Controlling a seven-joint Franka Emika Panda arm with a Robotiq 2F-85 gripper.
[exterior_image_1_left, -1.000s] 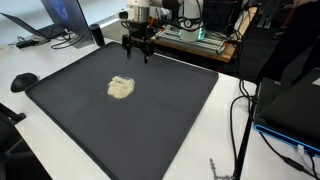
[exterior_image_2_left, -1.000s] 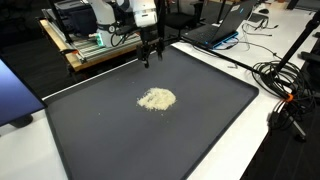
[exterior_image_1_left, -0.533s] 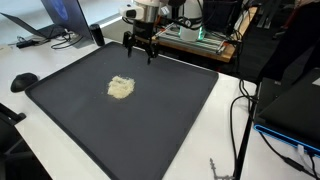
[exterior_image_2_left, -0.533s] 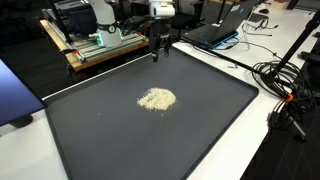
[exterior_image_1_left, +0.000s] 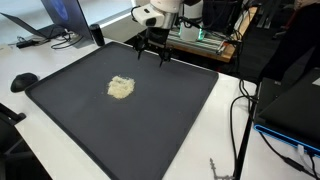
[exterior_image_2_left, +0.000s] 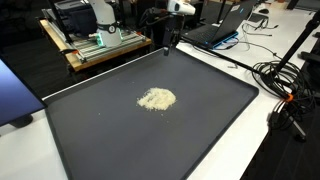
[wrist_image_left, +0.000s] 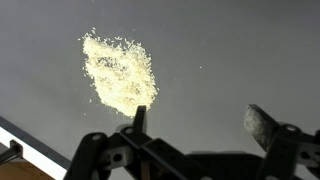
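At the far rim of the dark mat, entries as follows.

1. Gripper — pointing down and hanging just above the mat's back edge. In the wrist view the jaws stand released, well apart, with only bare mat between them; nothing is held. Compared with a second ago it has slid sideways along that back edge, away from the spot nearest the pile. In an exterior view it now hangs at the mat's far corner.

2. Pile of pale crumbs — a loose, flattened heap lying on the mat, untouched and unchanged in shape. Seen from the pile, the gripper is at about 1 o'clock and well apart. In the wrist view the heap lies at about 10 o'clock from the fingertips, with a few stray grains scattered around it.

3. White table — carries the mat.

4. Laptop, wooden rack and cables — all off the mat.

Judgement: the sideways shift widens the gap, so no contact with the crumbs is at hand.
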